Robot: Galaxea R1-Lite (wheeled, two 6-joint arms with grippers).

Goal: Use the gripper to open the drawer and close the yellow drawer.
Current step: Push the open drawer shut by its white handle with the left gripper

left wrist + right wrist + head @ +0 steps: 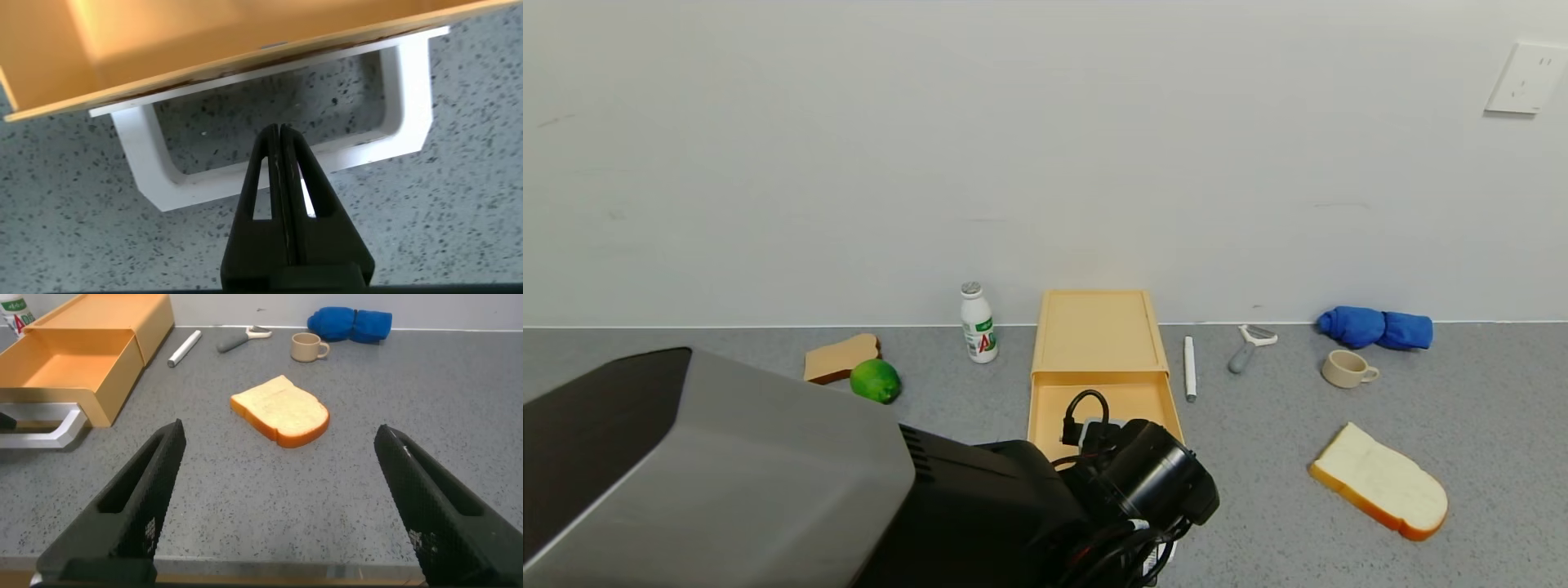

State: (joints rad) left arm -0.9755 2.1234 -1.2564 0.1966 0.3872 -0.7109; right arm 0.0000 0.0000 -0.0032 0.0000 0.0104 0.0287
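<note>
yellow-tan drawer [1104,400], white handle [270,155], grey speckled counter [1339,531].

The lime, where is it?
In the head view the lime sits on the counter on the robot's left, touching the brown toast, with the bottle off to its right.

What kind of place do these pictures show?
Probably a kitchen-style test counter: a grey speckled worktop against a plain white wall with a socket. On it lie a bread slice, a peeler, a cup and a yellow drawer, pulled open.
</note>
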